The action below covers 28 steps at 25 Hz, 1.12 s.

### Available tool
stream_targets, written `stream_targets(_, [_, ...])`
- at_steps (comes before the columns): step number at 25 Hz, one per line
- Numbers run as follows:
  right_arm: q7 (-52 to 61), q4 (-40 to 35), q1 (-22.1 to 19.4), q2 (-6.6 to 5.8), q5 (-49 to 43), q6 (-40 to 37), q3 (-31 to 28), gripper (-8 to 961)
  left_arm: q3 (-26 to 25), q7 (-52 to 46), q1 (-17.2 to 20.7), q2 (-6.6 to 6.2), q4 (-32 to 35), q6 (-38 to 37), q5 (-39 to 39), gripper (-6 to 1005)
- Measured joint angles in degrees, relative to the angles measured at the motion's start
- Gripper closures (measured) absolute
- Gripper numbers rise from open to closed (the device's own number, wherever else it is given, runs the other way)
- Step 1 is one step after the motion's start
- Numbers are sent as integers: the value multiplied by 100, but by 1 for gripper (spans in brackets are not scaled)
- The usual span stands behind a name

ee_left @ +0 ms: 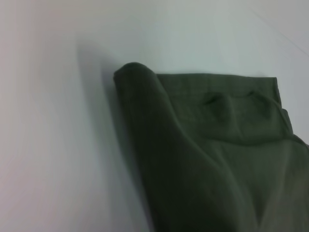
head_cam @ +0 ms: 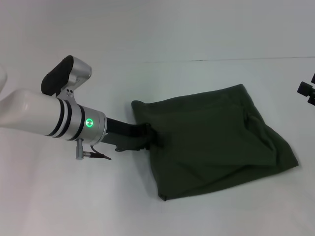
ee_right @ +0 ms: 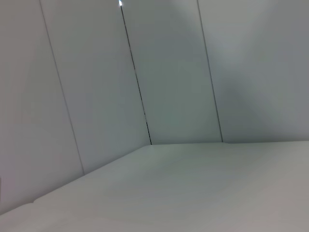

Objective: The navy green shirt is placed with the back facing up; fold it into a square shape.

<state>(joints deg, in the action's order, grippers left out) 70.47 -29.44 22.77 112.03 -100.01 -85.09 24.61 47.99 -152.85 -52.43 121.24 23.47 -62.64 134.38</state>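
Jaws of the left gripper (head_cam: pixel 147 136) meet the shirt's left edge, black fingers pressed into the cloth there; whether they pinch a fold I cannot tell for sure, though the cloth bunches around them. That arm reaches in low from the left across the white table (head_cam: pixel 59 196). Beyond the fingers the shirt (head_cam: pixel 216 142) lies folded into a rough square on the table, right of centre, its far-left corner rounded over. Farther off, the right gripper (head_cam: pixel 307 91) shows only at the right edge, well apart from the shirt.
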Motion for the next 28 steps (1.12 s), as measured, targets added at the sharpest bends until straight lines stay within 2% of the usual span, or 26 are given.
stream_targets(4, [1, 6, -1, 7, 0, 0, -6, 315, 0, 86, 5, -17, 0, -2, 5, 676])
stream_targets(7, [1, 8, 0, 37, 0, 0, -8, 315, 5, 215, 11, -79, 2, -80, 43, 819])
stream_targets(10, [10, 6, 0, 56, 3, 0, -22, 315, 8, 311, 32, -149, 7, -131, 70, 853])
stream_targets(14, [42, 4, 0, 73, 7, 1, -84, 316, 10, 498, 39, -306, 56, -410, 258, 888])
stream_targets(25, [54, 4, -68, 223, 9, 21, -154, 316, -43, 765, 35, -583, 467, -893, 970, 887])
stream_targets(28, [54, 30, -81, 248, 9, 35, -162, 316, -46, 869, 16, -654, 714, -1244, 1114, 889])
